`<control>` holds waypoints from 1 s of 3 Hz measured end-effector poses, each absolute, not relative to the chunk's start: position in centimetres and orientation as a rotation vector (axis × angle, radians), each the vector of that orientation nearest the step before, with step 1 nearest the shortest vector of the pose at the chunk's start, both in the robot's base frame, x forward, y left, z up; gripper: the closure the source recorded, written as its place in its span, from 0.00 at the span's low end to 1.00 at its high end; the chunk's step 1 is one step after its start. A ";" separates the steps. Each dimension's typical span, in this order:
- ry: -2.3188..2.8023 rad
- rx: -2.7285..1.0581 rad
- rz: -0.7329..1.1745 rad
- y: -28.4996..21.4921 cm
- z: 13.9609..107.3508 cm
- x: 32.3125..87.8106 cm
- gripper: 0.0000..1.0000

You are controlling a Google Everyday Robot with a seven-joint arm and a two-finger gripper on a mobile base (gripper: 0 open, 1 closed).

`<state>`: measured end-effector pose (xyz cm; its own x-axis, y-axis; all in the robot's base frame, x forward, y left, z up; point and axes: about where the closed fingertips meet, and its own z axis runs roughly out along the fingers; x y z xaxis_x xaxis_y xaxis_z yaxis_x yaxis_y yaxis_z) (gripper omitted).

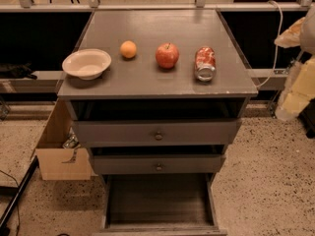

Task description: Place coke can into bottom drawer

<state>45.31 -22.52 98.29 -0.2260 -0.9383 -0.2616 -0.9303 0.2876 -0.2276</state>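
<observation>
The coke can (pixel 205 63) lies on its side on the grey cabinet top (pixel 162 28), at the right, with its silver end toward me. The bottom drawer (pixel 160 200) is pulled out at the foot of the cabinet, a dark tray with nothing showing in it. My gripper (pixel 291 35) is at the right edge of the view, a pale shape off to the right of the cabinet, level with the can and apart from it. It holds nothing that I can see.
A red apple (pixel 167 55), an orange (pixel 128 49) and a white bowl (pixel 86 63) sit in a row left of the can. Two knobbed grey drawers (pixel 157 134) are above the bottom one. A cardboard box (pixel 59 154) stands on the floor at the left.
</observation>
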 end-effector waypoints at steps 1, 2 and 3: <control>2.184 -1.651 0.055 -22.7 98.3 49.2 0.00; 2.148 -1.634 0.117 -22.4 98.1 54.1 0.00; 2.090 -1.669 0.125 -18.5 97.2 61.9 0.00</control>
<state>61.94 -18.46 97.18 -0.1585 -0.9008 -0.4044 -0.9425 0.2601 -0.2099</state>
